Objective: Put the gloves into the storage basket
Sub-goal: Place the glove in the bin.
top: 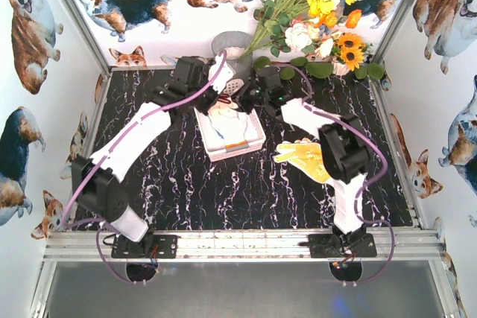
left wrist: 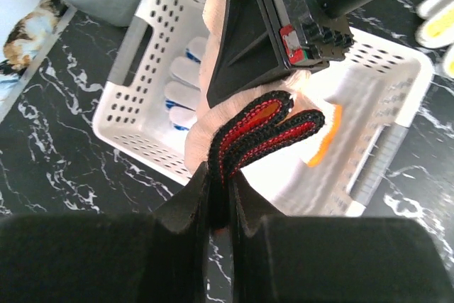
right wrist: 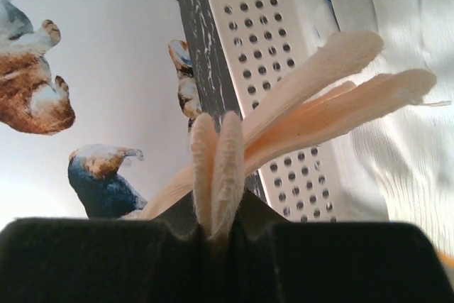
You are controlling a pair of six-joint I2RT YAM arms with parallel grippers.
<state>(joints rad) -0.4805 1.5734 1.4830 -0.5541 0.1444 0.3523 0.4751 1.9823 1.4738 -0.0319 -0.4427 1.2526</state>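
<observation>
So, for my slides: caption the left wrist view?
Left claw pinches the cuff of a cream glove above the white basket; right claw holds its other end.

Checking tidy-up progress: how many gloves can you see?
3. A cream glove held by left gripper and right gripper over the basket; a blue-and-white one with an orange cuff inside it; a yellow one on the table. Others may be hidden underneath.

White corgi-print walls (top: 30, 109) enclose a brightly lit black marble counter (top: 223, 191), with a flower bouquet (top: 313, 5) at one o'clock and a grey pot (top: 227, 41) at twelve.
</observation>
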